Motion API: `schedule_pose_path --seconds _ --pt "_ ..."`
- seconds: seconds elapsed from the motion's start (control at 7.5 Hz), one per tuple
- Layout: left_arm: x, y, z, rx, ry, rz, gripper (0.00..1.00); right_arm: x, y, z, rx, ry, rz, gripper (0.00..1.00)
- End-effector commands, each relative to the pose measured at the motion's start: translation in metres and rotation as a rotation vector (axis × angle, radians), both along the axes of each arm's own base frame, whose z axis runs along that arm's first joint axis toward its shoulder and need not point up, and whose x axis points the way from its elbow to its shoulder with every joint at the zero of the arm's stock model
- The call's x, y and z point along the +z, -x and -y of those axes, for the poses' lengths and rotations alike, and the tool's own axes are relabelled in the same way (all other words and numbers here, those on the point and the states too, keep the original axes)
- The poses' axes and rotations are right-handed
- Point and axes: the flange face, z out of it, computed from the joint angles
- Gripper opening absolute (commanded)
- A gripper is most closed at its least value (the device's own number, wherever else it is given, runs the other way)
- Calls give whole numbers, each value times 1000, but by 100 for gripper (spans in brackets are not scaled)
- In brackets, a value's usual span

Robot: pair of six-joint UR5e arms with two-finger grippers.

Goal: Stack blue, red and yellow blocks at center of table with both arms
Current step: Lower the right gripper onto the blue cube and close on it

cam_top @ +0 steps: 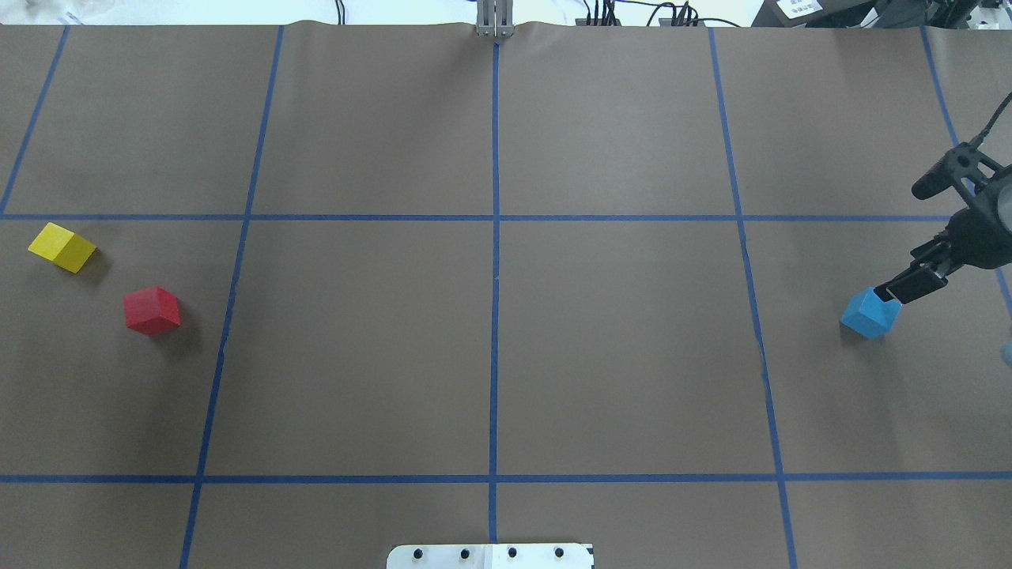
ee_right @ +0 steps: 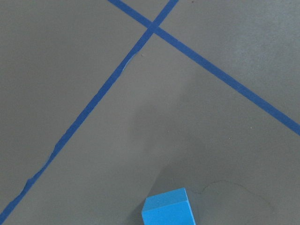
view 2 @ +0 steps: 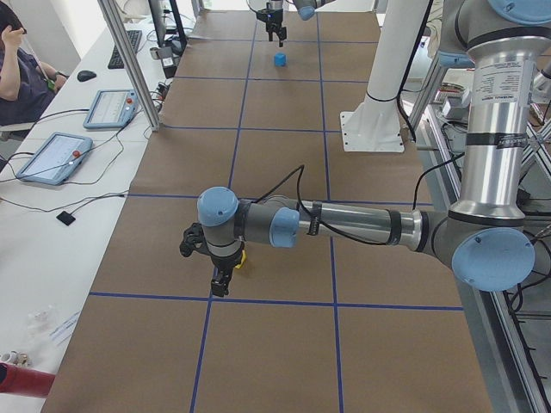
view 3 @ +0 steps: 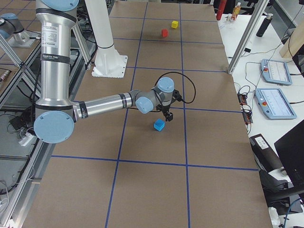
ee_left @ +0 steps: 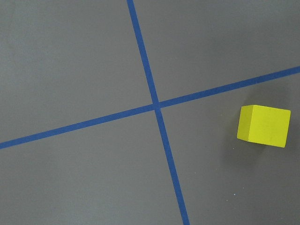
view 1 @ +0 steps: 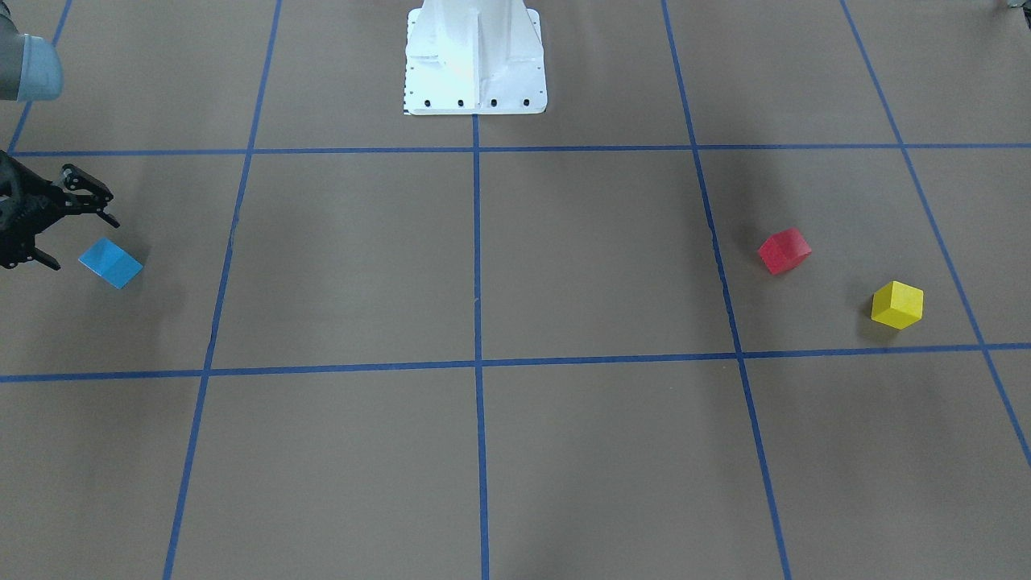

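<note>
- Brown paper-covered table [cam_top: 356, 356], marked with a grid of blue tape: no block stands at its centre crossing. Stacking looks not yet begun, and all three pick-ups and placements are left.
- White side bench [view 2: 52, 202] along the table holds tablet-like control screens [view 2: 53, 155]. A seated person [view 2: 17, 82] shows at its far end.
- Silver left arm [view 2: 362, 225] with pale blue joints reaches over the table's left end. The matching right arm [view 3: 104, 104] reaches over the right end.
- White pedestal base [view 1: 474, 56] stands at the robot's edge of the table.
- Black right gripper [view 1: 84, 242]: fingers spread, hovering just over the blue cube block [cam_top: 870, 313], not pinching it.
- Black left gripper [view 2: 221, 282] points down high above the table, off to the side of the yellow cube block [cam_top: 62, 247]. I cannot tell how its fingers stand.
- The blue cube sits at the right end. The red cube block [cam_top: 151, 310] and the yellow one lie near each other at the left end, not touching.
</note>
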Motion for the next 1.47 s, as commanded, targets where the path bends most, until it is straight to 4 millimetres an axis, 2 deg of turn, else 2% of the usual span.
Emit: schedule_pose_path --seconds 0.0,0.13,0.4,1.07,1.2,1.33 --pt "1 0 0 0 1 0 100 13 33 1 -45 -3 -41 99" --pt "2 0 -1 1 4 -1 100 20 41 10 -45 6 -50 99" --pt "1 0 -1 0 3 1 100 21 53 25 -50 8 -51 99" --pt "0 0 0 1 1 -1 100 48 49 19 -48 53 -83 99" --pt "0 0 0 1 1 -1 100 50 48 17 -49 58 -84 87" --pt "1 0 -1 1 3 -1 100 51 48 17 -49 61 -86 50"
